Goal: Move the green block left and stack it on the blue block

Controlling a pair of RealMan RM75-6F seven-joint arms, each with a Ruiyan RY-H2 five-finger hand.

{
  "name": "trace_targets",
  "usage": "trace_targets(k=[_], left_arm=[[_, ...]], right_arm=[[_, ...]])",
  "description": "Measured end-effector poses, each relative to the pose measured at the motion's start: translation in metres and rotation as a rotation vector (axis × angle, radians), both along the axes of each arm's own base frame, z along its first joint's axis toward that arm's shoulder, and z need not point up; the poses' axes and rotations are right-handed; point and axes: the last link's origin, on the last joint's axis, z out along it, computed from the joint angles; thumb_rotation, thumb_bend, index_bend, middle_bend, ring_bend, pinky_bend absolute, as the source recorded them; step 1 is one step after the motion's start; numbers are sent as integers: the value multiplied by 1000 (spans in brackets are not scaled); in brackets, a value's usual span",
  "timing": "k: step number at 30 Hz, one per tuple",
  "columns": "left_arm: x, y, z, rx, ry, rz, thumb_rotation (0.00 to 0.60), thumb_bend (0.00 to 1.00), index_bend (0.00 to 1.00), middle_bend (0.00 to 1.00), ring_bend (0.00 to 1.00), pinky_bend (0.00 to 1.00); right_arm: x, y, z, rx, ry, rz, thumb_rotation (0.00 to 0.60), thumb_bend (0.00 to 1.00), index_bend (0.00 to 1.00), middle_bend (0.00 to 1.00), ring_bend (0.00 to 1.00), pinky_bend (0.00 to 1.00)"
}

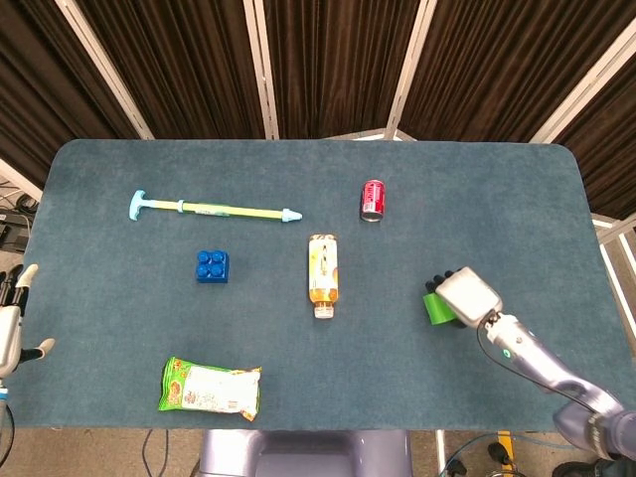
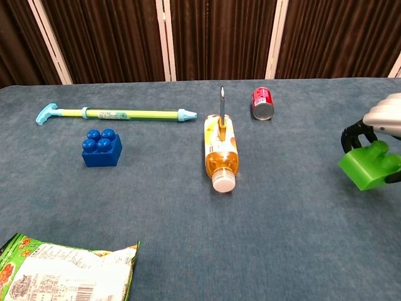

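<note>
Chest view shows our right hand [image 2: 383, 125] closed around the green block [image 2: 368, 166] at the frame's right edge, apparently just lifted, so we judge the carry to the blue block [image 2: 101, 148] at left and the stacking remain.

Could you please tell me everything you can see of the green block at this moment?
The green block is a bright, glossy toy brick that looks like plastic, with rounded studs on its top. It sits tilted at the right of the table, far from the blue block. The right hand is over it, dark fingers curled around its far side, gripping it. Whether its underside touches the cloth cannot be told.
</note>
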Motion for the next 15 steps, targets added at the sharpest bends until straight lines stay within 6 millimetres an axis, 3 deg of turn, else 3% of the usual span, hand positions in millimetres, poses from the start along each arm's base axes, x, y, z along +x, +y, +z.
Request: trace_targets(k=[8,15], left_arm=[[2,-2,2,-5,-12,-14,600,0,0,0,0,0],[2,-1,4,2,-23,-5,600,0,0,0,0,0]], right_arm=[[44,51,6,141,-18,281,600,621,515,638,503,627],[97,55,-17,247,29,570,600,712,518,643,502,627]])
